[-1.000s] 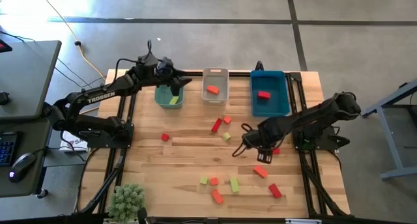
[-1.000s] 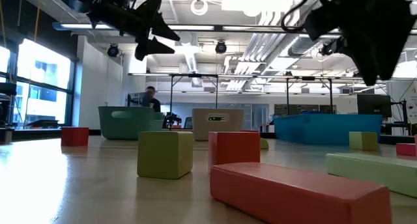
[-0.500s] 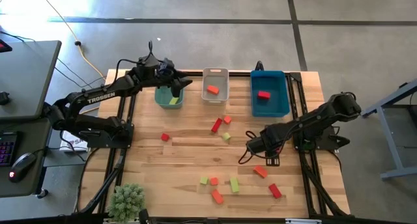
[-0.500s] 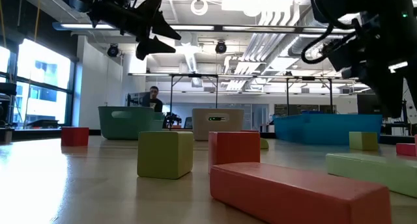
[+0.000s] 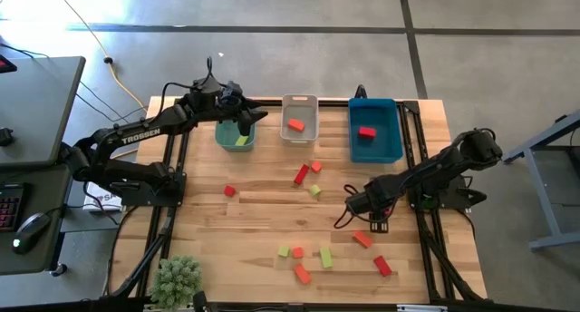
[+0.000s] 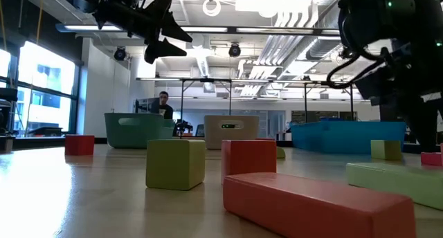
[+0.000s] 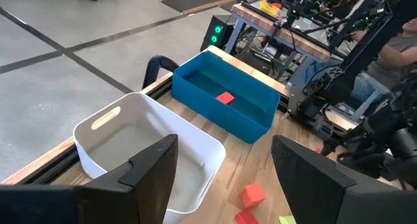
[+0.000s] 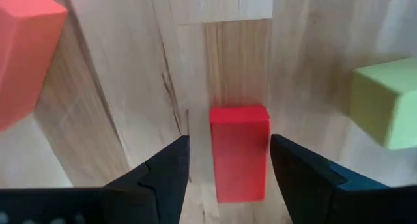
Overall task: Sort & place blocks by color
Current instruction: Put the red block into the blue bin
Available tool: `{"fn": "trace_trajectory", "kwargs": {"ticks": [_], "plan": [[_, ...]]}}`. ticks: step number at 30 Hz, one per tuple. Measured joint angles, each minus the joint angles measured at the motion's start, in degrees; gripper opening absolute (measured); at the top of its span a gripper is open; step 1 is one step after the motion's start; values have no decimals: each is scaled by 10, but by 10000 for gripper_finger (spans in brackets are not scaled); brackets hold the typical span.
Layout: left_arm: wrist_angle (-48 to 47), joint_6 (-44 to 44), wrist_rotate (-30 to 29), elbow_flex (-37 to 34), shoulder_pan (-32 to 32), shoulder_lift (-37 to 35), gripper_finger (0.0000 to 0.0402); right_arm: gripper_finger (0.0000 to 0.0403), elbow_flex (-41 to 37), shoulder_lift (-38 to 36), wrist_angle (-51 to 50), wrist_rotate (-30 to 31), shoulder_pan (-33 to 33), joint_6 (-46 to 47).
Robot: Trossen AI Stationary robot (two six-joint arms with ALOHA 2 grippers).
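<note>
Two dark robot arms work over a wooden table scattered with small coloured blocks. The right gripper hangs low over the boards on the table's right side, its two fingers spread and pointing down with a deep red block lying flat between them — the fingers stand apart from its sides and grip nothing. In the same wrist view an orange-red block and a yellow-green block lie well off to either side. The left gripper hovers above the green bin at the table's far edge, fingers wide apart and empty; a yellow-green block rests inside that bin. Beside it, the white bin holds an orange-red block and the blue bin holds a red block. Loose pieces remain on the boards — a small red cube toward the left, an orange-red pair and a yellow-green cube near the middle, and a cluster of yellow-green and orange-red blocks along the near edge, with a red bar at its right. A potted plant sits at the near left corner.
</note>
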Motion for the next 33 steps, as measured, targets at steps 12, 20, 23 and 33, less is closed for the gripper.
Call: {"fn": "trace_trajectory", "kwargs": {"ticks": [12, 20, 23, 33], "plan": [[0, 0, 0, 0, 0, 0, 239, 193, -43, -1, 24, -9, 0, 36], [0, 0, 0, 0, 0, 0, 239, 106, -43, -2, 28, -16, 0, 73], [0, 0, 0, 0, 0, 0, 239, 106, -41, -1, 29, -23, 0, 99], [0, 0, 0, 0, 0, 0, 239, 106, 26, 1, 15, -56, 0, 174]]}}
